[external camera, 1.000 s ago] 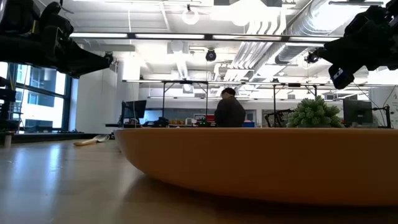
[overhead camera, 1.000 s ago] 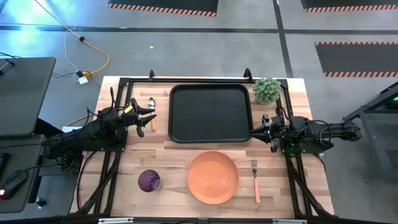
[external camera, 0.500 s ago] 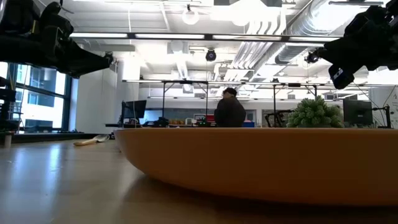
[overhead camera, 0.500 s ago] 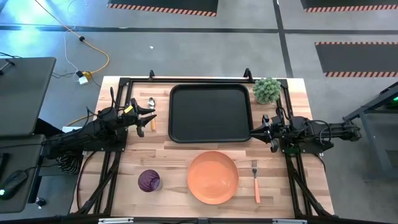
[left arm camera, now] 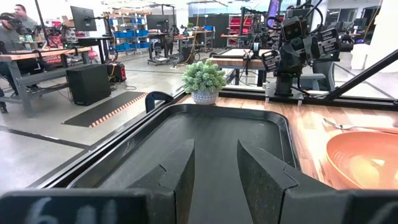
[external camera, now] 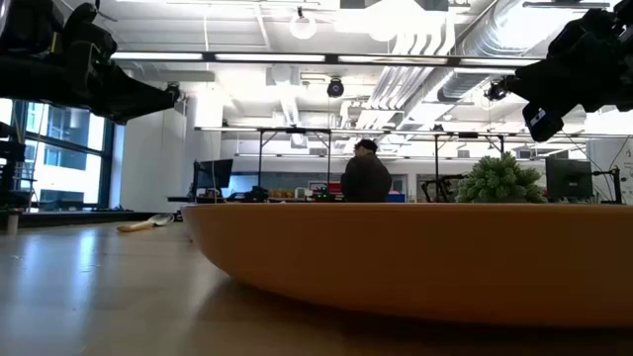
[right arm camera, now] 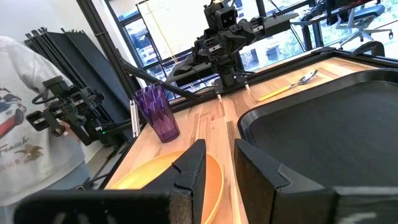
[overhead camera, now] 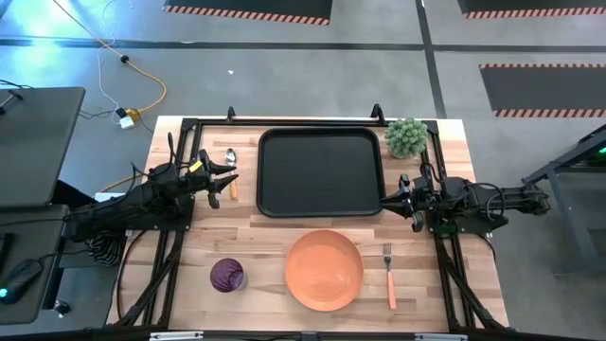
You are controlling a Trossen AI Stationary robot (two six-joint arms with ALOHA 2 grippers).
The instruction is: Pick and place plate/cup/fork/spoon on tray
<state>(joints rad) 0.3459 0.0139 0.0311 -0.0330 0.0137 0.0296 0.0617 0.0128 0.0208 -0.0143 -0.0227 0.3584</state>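
Observation:
The black tray [overhead camera: 320,172] lies at the table's far middle. Nearer lies the orange plate [overhead camera: 324,270], with the purple cup [overhead camera: 227,276] standing to its left and the fork [overhead camera: 389,275] lying to its right. The spoon [overhead camera: 230,170] lies left of the tray, partly under my left gripper [overhead camera: 225,180], which hovers open above it, pointing level at the tray [left arm camera: 205,143]. My right gripper [overhead camera: 396,201] hovers open at the tray's right edge, nothing between its fingers [right arm camera: 193,165]. In the low view the plate [external camera: 415,257] fills the foreground.
A small potted plant [overhead camera: 407,137] stands at the far right corner beside the tray. Black frame rails [overhead camera: 199,123] run along the table's sides. A person in a white shirt [right arm camera: 25,143] stands beyond the table's near side.

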